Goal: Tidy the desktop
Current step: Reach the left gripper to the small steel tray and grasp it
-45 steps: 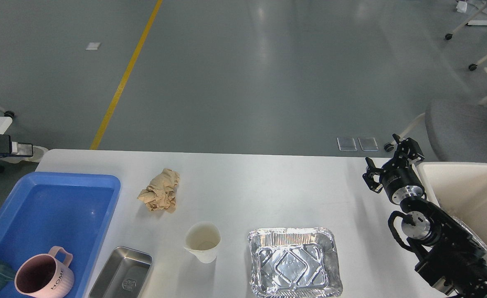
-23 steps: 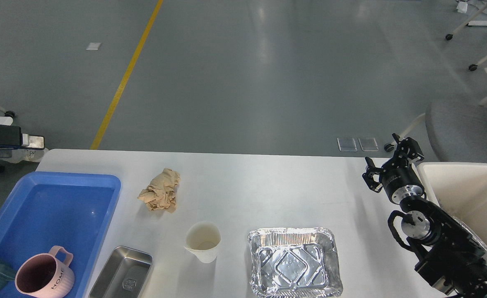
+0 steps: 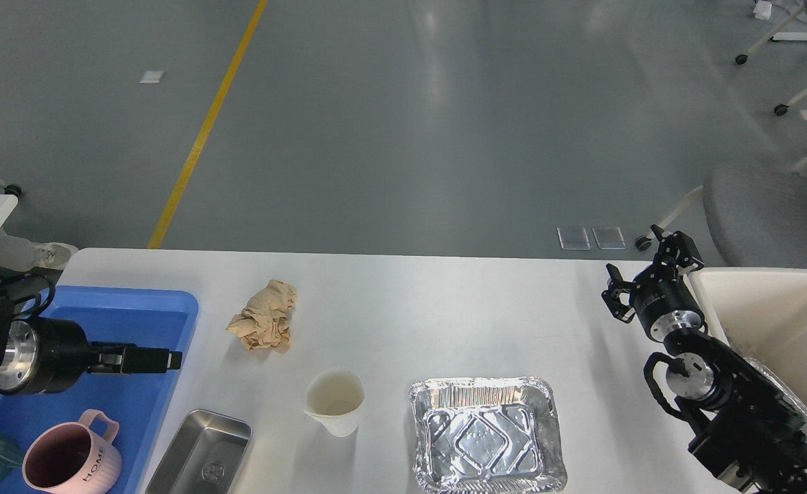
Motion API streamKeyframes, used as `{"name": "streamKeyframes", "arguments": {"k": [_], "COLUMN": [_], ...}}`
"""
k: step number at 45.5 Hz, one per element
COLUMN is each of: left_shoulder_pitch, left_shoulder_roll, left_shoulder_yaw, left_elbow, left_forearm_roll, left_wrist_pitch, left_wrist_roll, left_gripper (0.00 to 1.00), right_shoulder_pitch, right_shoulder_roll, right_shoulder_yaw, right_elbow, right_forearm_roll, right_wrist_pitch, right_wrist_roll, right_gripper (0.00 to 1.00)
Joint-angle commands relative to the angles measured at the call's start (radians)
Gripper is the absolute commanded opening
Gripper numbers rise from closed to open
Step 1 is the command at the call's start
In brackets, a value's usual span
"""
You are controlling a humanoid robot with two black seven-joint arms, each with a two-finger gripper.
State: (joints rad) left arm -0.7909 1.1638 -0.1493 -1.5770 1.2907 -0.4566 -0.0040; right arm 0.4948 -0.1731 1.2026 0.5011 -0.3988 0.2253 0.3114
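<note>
Compared with half a second ago, the left arm has come down and farther into view from the left edge. Its left gripper [image 3: 170, 359] now hangs over the blue tray [image 3: 170, 309], pointing right toward the tray's right wall. The two fingers lie close together, edge-on and dark; whether they are parted or closed cannot be told, and nothing is visible between them. The dark device that showed at the left edge earlier was this gripper. The right arm is unchanged in position.

The right gripper [image 3: 645, 274] sits above the far right corner of the bench [image 3: 445, 309], just beside the cream bin [image 3: 788, 309]. Its fingers are spread apart and hold nothing.

The bench, a white top with rounded corners, spans the lower half of the view and lies beneath both grippers. Items on it have not moved:

- Crumpled brown paper [image 3: 265, 318], left of centre, near the tray and to the right of the left gripper.
- White paper cup [image 3: 335, 401], upright, near the front.
- Foil tray [image 3: 488, 434], just right of the cup, apart from it.
- Steel tin [image 3: 201, 455], at the front edge, beside the tray.

Inside the tray, a pink mug [image 3: 64, 463] stands upright at the near end, below the left gripper.
</note>
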Motion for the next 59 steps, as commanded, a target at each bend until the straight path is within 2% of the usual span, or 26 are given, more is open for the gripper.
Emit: {"name": "streamKeyframes", "arguments": {"k": [1, 14, 22, 34, 47, 54, 59], "left_shoulder_pitch": [0.048, 0.156, 0.2, 0.233, 0.26, 0.265, 0.268], "left_shoulder_roll": [-0.004, -0.041, -0.118, -0.17, -0.191, -0.205, -0.205], "left_shoulder_yaw": [0.004, 0.004, 0.005, 0.005, 0.005, 0.005, 0.007], "left_elbow": [0.009, 0.031, 0.086, 0.124, 0.16, 0.173, 0.173], "left_forearm_roll": [0.042, 0.163, 0.168, 0.17, 0.17, 0.17, 0.17], "left_wrist_pitch": [0.035, 0.154, 0.168, 0.194, 0.197, 0.202, 0.199], "left_wrist_roll": [-0.002, -0.016, -0.014, -0.014, -0.014, -0.013, -0.01], "left_gripper": [0.94, 0.84, 0.82, 0.79, 0.65, 0.51, 0.36], "right_shoulder_pitch": [0.002, 0.002, -0.002, -0.004, -0.005, -0.005, -0.005], "right_shoulder_roll": [0.0, 0.0, 0.0, 0.0, 0.0, 0.0, 0.0], "right_shoulder_yaw": [0.0, -0.002, -0.002, -0.002, -0.003, -0.003, -0.003], "right_elbow": [-0.003, -0.004, -0.004, -0.004, -0.004, -0.003, -0.003], "right_forearm_roll": [0.0, 0.0, 0.0, 0.0, 0.0, 0.0, 0.0], "right_wrist_pitch": [0.0, 0.0, 0.0, 0.0, 0.0, 0.0, 0.0], "right_wrist_roll": [0.0, 0.0, 0.0, 0.002, 0.002, 0.002, 0.002], "right_gripper": [1.0, 1.0, 1.0, 1.0, 1.0, 1.0, 1.0]}}
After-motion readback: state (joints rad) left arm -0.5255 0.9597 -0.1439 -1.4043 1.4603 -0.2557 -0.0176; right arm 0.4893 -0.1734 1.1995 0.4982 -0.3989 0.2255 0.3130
